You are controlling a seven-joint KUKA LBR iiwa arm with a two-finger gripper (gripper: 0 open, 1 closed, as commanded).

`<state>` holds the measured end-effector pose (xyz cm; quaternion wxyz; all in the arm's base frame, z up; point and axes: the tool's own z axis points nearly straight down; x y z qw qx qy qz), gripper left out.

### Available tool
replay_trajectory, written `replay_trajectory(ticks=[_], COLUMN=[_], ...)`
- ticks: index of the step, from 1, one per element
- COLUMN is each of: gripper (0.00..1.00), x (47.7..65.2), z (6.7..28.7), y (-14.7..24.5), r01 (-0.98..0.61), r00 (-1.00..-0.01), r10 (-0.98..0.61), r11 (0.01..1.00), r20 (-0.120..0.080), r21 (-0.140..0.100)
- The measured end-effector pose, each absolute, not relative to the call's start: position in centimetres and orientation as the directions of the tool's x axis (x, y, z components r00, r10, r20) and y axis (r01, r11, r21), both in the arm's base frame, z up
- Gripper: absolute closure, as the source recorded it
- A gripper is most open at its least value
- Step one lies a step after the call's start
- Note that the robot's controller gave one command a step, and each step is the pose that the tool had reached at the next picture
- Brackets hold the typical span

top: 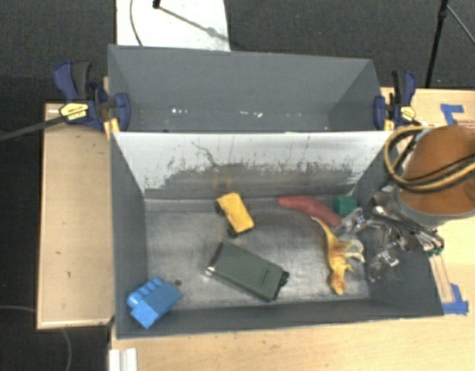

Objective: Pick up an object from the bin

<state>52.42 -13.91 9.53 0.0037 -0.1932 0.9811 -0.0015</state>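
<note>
- While the claw [366, 247] hangs low at the right end of the grey bin [245, 91], just beside a yellow curved toy [335, 263], the step in hand reads as the approach, with no grasp made yet.
- Whether the claw stands apart or together I cannot tell, as its metal parts tangle with the toy's outline.
- Next move, as I judge it: centre over the toy, descend, close, then lift clear of the right wall.
- Near neighbours: a red elongated piece [303, 205] and a small green piece [345, 205]. Either could be nudged.
- Well apart to the left: yellow block [235, 212], dark flat case [249, 271], blue brick [150, 300].
- The toy's kind is unclear, and the claw hides its right edge.
</note>
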Motion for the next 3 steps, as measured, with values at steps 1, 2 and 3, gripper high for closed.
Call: replay_trajectory(ticks=[1, 2, 3], gripper=[1.0, 1.0, 1.0], x=[52.1, 52.1, 53.5], z=[8.1, 8.1, 7.8], y=[-10.3, -10.3, -10.0], r01=[-0.63, -0.63, -0.667], r00=[-0.777, -0.777, -0.745], r10=[-0.63, -0.63, -0.667], r11=[0.777, 0.777, 0.745], r20=[-0.004, -0.004, 0.001], r21=[-0.003, -0.003, 0.0])
